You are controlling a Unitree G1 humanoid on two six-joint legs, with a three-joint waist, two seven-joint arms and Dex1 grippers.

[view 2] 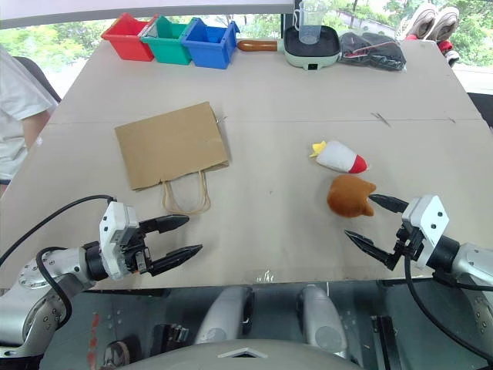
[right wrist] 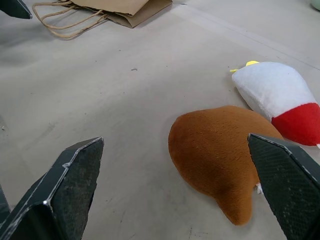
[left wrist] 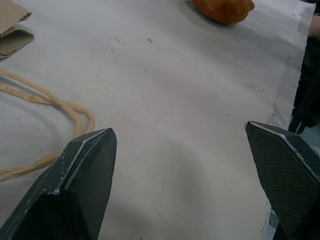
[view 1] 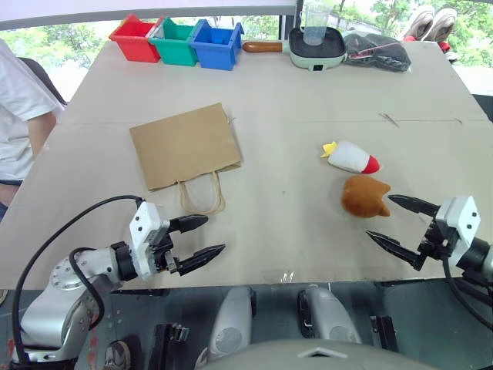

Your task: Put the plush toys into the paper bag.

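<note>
Person cut off at left edge; shoes clipped at top; dark bundle unidentifiable.

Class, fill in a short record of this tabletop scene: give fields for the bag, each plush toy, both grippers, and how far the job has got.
bag: paper bag lies flat on the table, handles toward the robot
rocket toy: white rocket plush on the table, right of the bag
orange toy: orange-brown plush just nearer the robot than the rocket
left gripper: left gripper jaws open, empty, near the bag handles
right gripper: right gripper jaws open, empty, beside the orange toy
progress: neither toy in the bag yet
</note>
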